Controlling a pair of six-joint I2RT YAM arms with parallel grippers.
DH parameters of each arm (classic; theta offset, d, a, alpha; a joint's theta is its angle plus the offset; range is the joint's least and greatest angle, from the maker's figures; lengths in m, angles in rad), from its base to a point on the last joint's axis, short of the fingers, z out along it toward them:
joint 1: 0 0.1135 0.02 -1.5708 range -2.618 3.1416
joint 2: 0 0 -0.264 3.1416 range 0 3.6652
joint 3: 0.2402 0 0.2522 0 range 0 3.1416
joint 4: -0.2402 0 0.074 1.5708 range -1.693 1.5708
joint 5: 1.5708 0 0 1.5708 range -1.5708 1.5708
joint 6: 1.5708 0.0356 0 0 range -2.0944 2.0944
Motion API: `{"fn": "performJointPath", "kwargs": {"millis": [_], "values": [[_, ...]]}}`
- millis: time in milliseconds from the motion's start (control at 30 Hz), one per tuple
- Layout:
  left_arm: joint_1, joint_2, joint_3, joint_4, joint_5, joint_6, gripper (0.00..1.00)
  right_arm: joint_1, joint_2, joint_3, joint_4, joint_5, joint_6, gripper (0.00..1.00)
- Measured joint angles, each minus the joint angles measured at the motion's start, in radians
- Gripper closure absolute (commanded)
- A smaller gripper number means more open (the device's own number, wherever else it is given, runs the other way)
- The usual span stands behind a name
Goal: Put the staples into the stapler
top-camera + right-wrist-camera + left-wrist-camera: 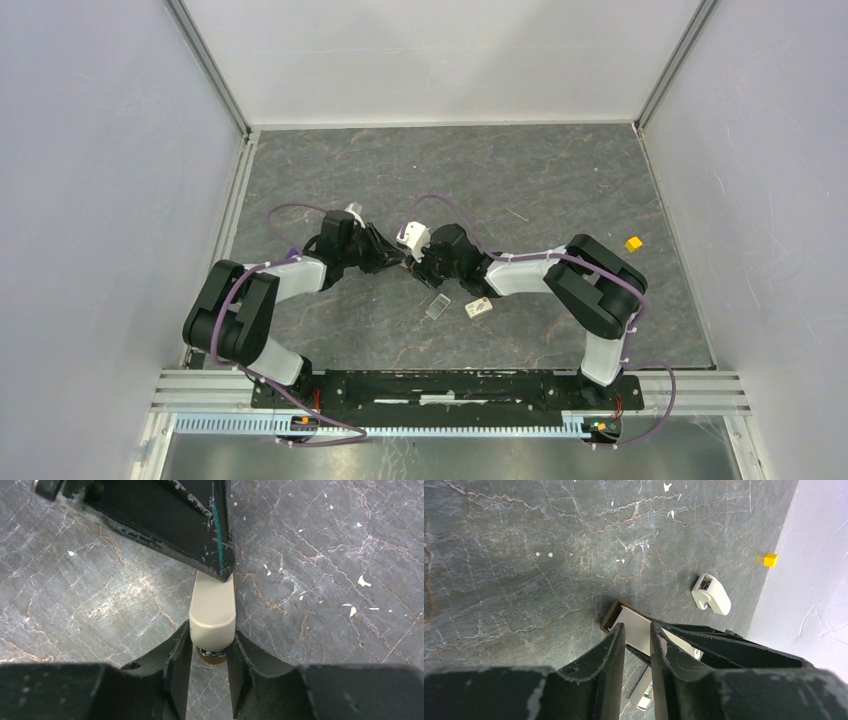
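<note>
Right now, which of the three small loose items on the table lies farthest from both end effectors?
The small yellow cube by the right wall; the thin grey strip and flat white red-printed box lie together, much closer.

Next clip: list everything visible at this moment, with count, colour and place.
stapler: one, cream with brown base, mid-table between both grippers
staple box: one, white with red-and-dark print, on the table nearer the bases than the right gripper
staple strip: one, grey, flat, just left of the box
cube: one, yellow, far right by the wall
table: one, dark grey, marbled
walls: white, on three sides
left gripper: one, black, slightly open, tips at the stapler
right gripper: one, black, clamped on the stapler's end
</note>
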Motion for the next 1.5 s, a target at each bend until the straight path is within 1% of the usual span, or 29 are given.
{"fn": "performJointPath", "kwargs": {"millis": [67,200,533,700,767,867,967,1233,1433,1500], "values": [[-0.002,-0.002,0.000,-0.001,-0.003,0.000,0.67,0.004,-0.002,-0.004,0.001,0.000,0.005,0.55],[-0.008,-0.005,0.000,-0.005,-0.010,0.001,0.66,0.010,-0.029,-0.016,-0.021,0.000,0.019,0.49],[-0.013,-0.013,0.000,-0.033,-0.026,0.003,0.63,0.005,-0.126,-0.033,-0.072,0.009,0.046,0.44],[-0.015,-0.039,0.000,-0.063,-0.037,0.022,0.63,-0.011,-0.191,-0.047,-0.110,0.008,0.068,0.48],[-0.015,-0.048,0.000,-0.071,-0.047,0.027,0.63,-0.020,-0.212,-0.047,-0.119,0.008,0.082,0.49],[-0.015,-0.052,0.000,-0.082,-0.053,0.029,0.62,-0.033,-0.222,-0.046,-0.121,0.008,0.106,0.53],[-0.015,-0.052,0.000,-0.088,-0.053,0.038,0.62,-0.043,-0.217,-0.040,-0.140,0.008,0.127,0.57],[-0.016,-0.052,0.002,-0.089,-0.053,0.059,0.61,-0.052,-0.158,0.022,-0.154,-0.001,0.164,0.61],[-0.024,-0.042,0.013,-0.090,-0.053,0.065,0.61,-0.056,-0.137,0.042,-0.164,-0.012,0.182,0.62],[-0.027,-0.035,0.018,-0.091,-0.053,0.066,0.61,-0.056,-0.128,0.048,-0.164,-0.016,0.187,0.65]]}}
